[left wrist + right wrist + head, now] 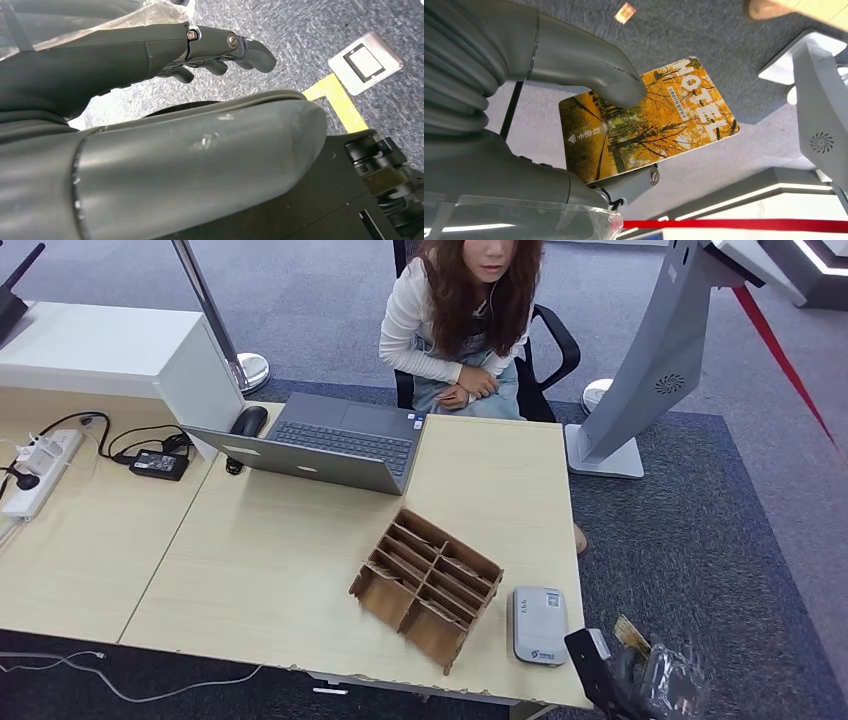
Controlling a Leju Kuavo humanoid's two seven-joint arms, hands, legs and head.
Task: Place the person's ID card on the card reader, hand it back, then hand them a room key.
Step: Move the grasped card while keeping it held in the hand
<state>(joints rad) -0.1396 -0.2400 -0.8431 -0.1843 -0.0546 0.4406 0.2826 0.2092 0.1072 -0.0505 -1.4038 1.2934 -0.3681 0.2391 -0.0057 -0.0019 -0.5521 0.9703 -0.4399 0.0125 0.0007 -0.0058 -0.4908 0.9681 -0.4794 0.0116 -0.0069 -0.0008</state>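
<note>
Pinching a room key [649, 120] in the right hand [589, 100], thumb [594, 75] pressing on the printed face and a finger [634, 182] backing it from beneath. Showing an autumn scene on the card: orange and yellow foliage, dark tree trunks, the word HOTEL in large white letters along one short side, a small white arrow with white characters near the held end. Jutting out well past the fingers, flat and unbent, corners rounded. Hanging off the near right corner of the worktop [300, 570] in the head view, right hand [640, 675] low at the picture's lower border, the card's yellow tip [631, 635] peeking above it, just beside the card reader [539, 624].

Sitting flat near the near right corner of the worktop, the card reader: a grey, rounded slab with a small label at each end. Standing just beside it toward the middle, a brown cardboard organiser [428, 585] with slotted compartments. Lying open at the far edge, a grey laptop [320, 445], back of the screen toward the robot.

Sitting behind the far edge on a black chair, a person [460, 320] in a white top, hands folded in the lap.

Hanging over grey carpet, the left hand [210, 47], fingers held open with nothing in them.
</note>
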